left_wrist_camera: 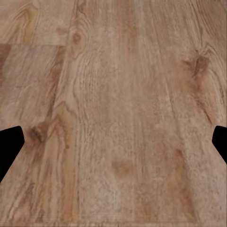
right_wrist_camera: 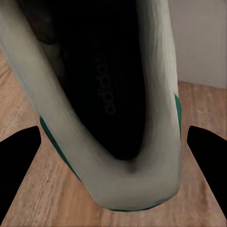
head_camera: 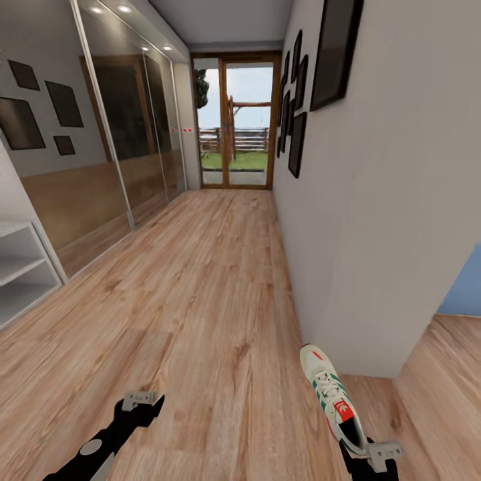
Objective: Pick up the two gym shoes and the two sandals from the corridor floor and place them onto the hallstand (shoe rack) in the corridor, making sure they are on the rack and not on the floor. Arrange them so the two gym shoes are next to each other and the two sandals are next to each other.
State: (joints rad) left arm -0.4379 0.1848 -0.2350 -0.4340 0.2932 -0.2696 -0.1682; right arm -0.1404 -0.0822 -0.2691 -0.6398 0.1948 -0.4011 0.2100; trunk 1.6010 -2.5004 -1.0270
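One gym shoe (head_camera: pixel 332 395) shows, held up at its heel by the right gripper (head_camera: pixel 374 455) above the corridor floor (head_camera: pixel 200 314), near the wall's corner (head_camera: pixel 361 267). In the right wrist view its fingers (right_wrist_camera: pixel 19 161) flank the heel collar; contact cannot be told. The left gripper (head_camera: pixel 141 399) hangs empty, fingers (left_wrist_camera: pixel 9 146) wide apart. White open shelves (head_camera: pixel 20 267) stand at left.

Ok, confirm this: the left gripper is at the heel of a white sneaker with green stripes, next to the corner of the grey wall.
Wrong arm. It is the right gripper at the heel of the white sneaker, as the head view shows; the right wrist view looks straight into the shoe's opening. The left gripper hangs over bare floor. The green stripes and the grey wall corner beside the shoe are right.
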